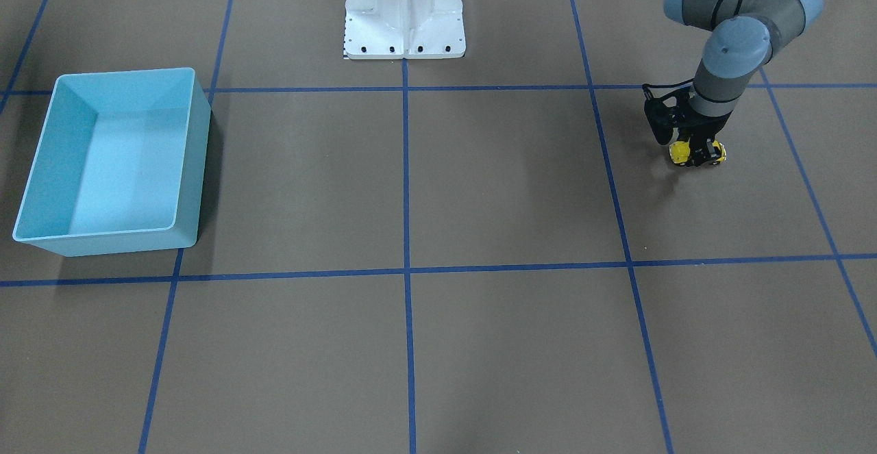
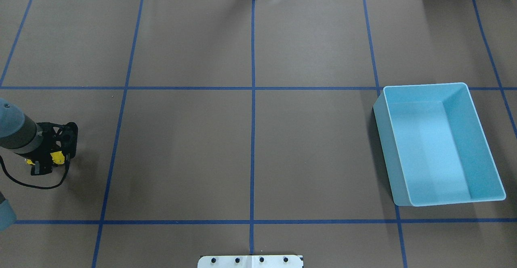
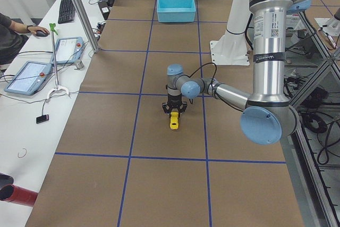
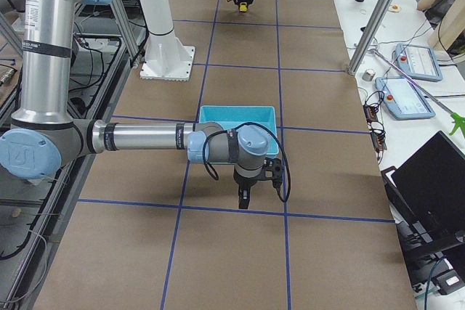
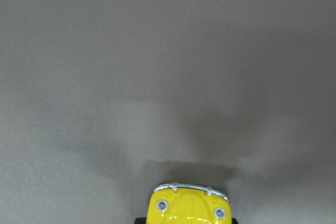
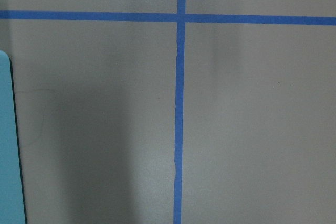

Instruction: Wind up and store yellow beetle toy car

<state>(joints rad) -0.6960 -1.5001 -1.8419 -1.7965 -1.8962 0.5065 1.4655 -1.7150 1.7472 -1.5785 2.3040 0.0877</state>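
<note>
The yellow beetle toy car (image 2: 56, 157) sits on the counter (image 2: 250, 146) at the overhead view's 9 o'clock edge, grasped between the left gripper's (image 1: 698, 157) fingers. Only the left wrist view shows its chrome bumper and headlights, at 6 o'clock. The light blue bin (image 2: 383, 138) lies at 3 o'clock, well apart. Only the right side view shows the right gripper (image 4: 245, 197), near the bin; I cannot tell whether its fingers are clenched

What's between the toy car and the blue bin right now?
Nothing: the overhead view shows only bare brown table with blue tape lines between toy car and bin.
</note>
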